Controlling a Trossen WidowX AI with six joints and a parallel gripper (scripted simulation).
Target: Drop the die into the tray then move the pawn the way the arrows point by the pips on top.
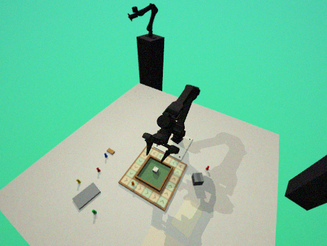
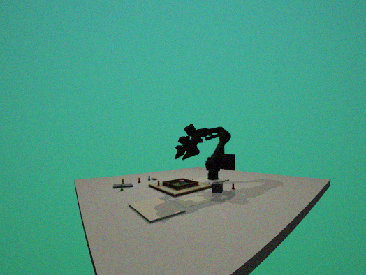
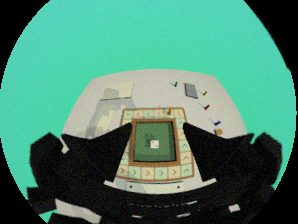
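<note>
The white die [image 1: 155, 169] [image 3: 154, 144] is inside the outline of the green-floored dice tray [image 1: 156, 182] [image 2: 180, 187] [image 3: 166, 156], clear of the fingers. Its top pips are too small to read, and whether it lies still cannot be told. My gripper [image 1: 155, 158] [image 2: 179, 159] [image 3: 157, 125] is open and empty, high above the tray side nearest the arm's base. An orange pawn [image 1: 132, 183] [image 2: 158, 183] [image 3: 169, 112] stands on a square of the board [image 1: 155, 197] [image 2: 174, 194] [image 3: 148, 173], near its left corner in the top view.
A dark block [image 1: 197, 178] [image 2: 217, 188] and a red pawn [image 1: 207, 168] [image 2: 233, 186] stand right of the board. To its left are a grey slab [image 1: 87, 196], an orange block [image 1: 110, 151] and several pawns. A pale flat panel [image 2: 155, 209] [image 3: 120, 90] lies beyond the board.
</note>
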